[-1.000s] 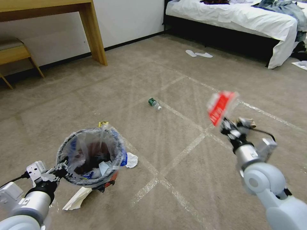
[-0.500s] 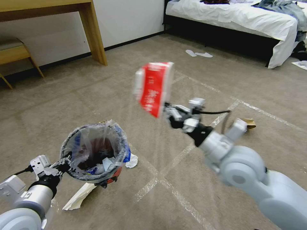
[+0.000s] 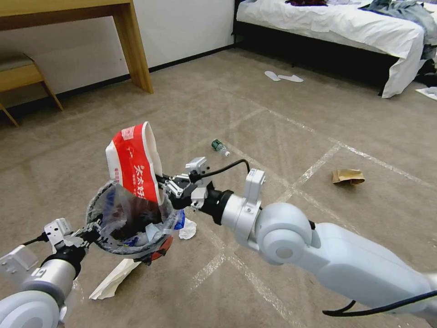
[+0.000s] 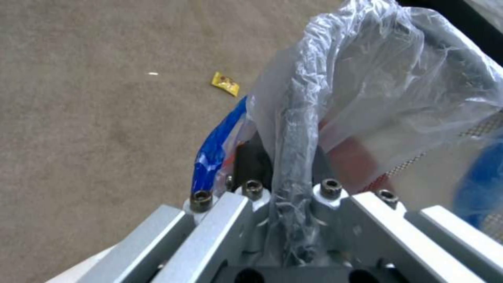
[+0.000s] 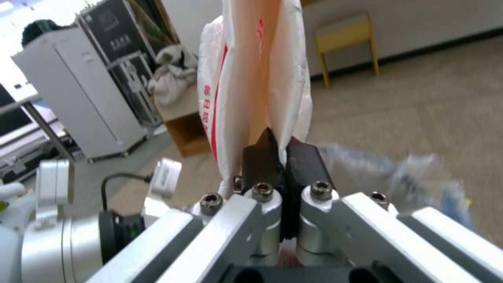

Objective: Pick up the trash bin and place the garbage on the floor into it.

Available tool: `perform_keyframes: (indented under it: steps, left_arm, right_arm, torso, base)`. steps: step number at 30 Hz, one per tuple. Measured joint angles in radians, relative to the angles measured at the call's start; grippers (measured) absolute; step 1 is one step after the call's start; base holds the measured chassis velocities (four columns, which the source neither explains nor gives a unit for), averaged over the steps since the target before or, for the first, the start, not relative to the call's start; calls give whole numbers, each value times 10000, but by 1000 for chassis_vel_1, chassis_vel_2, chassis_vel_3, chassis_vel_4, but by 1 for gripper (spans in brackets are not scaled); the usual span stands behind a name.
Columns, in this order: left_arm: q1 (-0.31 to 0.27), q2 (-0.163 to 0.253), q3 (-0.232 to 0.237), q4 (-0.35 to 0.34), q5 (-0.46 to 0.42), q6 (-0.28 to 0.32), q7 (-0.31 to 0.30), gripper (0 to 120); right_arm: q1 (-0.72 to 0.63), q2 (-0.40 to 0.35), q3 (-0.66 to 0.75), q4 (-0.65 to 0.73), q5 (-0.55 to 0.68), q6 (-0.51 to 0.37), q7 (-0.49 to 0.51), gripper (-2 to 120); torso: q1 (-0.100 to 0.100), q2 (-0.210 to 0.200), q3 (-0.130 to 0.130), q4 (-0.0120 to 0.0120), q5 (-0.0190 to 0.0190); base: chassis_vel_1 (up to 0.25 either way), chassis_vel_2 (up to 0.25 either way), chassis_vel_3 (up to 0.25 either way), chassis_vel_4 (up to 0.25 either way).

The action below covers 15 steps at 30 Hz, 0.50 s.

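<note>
- The trash bin (image 3: 132, 223), a small red-orange bucket with a crinkled clear bag over its rim, hangs just clear of the floor (image 3: 282, 118) at the near-left of the carpet, tilted a little toward the robot.
- The left gripper (image 3: 86, 237) has its fingers pressed together on the bin's near rim, bag and all; from the left wrist the rim (image 4: 298, 129) runs straight down between the two fingers, with a blue patch (image 4: 215, 149) beside it.
- Inside the bin lie dark scraps and pale paper under the plastic.
- A red-and-white carton (image 3: 135, 160) stands nearly upright over the bin's far rim, its lower end still above the mouth of the bag.
- The right gripper (image 3: 166, 187) pinches the carton's open edge, reaching across from the right; in the right wrist view the black fingertips (image 5: 262, 157) are clamped on the rim of the carton's open end (image 5: 251, 78).
- On the carpet just beside the bin lies a crumpled white tissue (image 3: 187, 228), and a flat white paper (image 3: 111, 282) sticks out from under it, toward the robot.
- A small green-labelled bottle (image 3: 219, 147) lies on its side farther out, near a tape line.
- A brown paper bag (image 3: 348, 176) lies well apart to the right, beside another tape line.
- A yellow wrapper (image 4: 225, 83) lies on the carpet beyond the bin.
- A wooden table leg (image 3: 134, 50) stands at the far-left wall, a white-sheeted bed (image 3: 337, 27) at the far right.
</note>
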Motion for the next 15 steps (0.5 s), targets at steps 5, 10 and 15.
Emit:
perform_keyframes:
  steps: [5, 10, 15]
  left_arm:
    - [-33, -58, 73, 5, 36, 12, -4, 2]
    - [-10, -45, 49, -11, 36, 14, -8, 2]
    - [129, -82, -14, -127, 50, 14, -10, 2]
  right_arm:
    - [-43, 27, -396, 37, 1, -290, 358, 0]
    - [-76, 64, -593, 10, -26, -401, 464, 0]
    - [-346, 88, -686, -3, -208, -480, 512, 0]
  torso:
    - [0, 0, 0, 0, 0]
    - [0, 0, 0, 1, 0]
    - [0, 0, 0, 2, 0]
  base:
    - [0, 0, 0, 0]
    - [0, 0, 0, 0]
    - [0, 0, 0, 0]
